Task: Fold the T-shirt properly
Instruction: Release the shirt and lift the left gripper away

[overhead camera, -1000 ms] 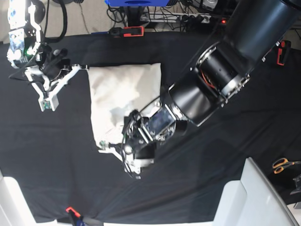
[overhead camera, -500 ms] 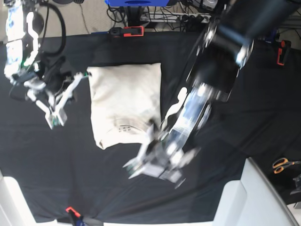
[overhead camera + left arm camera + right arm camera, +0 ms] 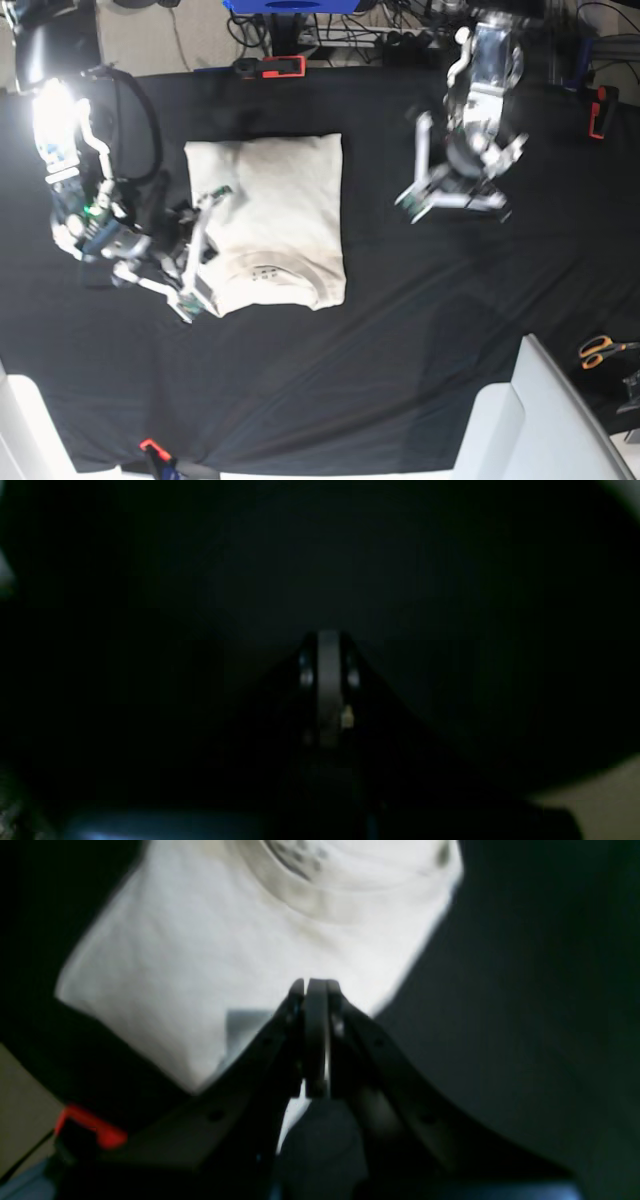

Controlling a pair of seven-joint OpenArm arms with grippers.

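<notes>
The cream T-shirt point(image 3: 280, 200) lies folded into a flat rectangle on the black cloth, its neck opening and dark label toward the near edge. My right gripper point(image 3: 205, 245) hovers at the shirt's left edge. In the right wrist view the right gripper point(image 3: 315, 984) is shut with nothing between the jaws, and the T-shirt point(image 3: 200, 965) spreads out behind the tips. My left gripper point(image 3: 440, 200) hangs over bare black cloth well to the right of the shirt. The left wrist view is very dark, and there the left gripper point(image 3: 327, 637) is shut and empty.
Red clamps point(image 3: 270, 67) point(image 3: 598, 110) point(image 3: 150, 445) hold the black tablecloth point(image 3: 420, 330) at its edges; one red clamp point(image 3: 85, 1130) shows in the right wrist view. Orange-handled scissors point(image 3: 600, 350) lie at the far right. A white panel point(image 3: 530, 420) stands at the near right corner.
My left arm let go of the shirt's near edge, shut, and swung up to the far right. My right arm came down along the shirt's left side. The shirt now lies flat.
</notes>
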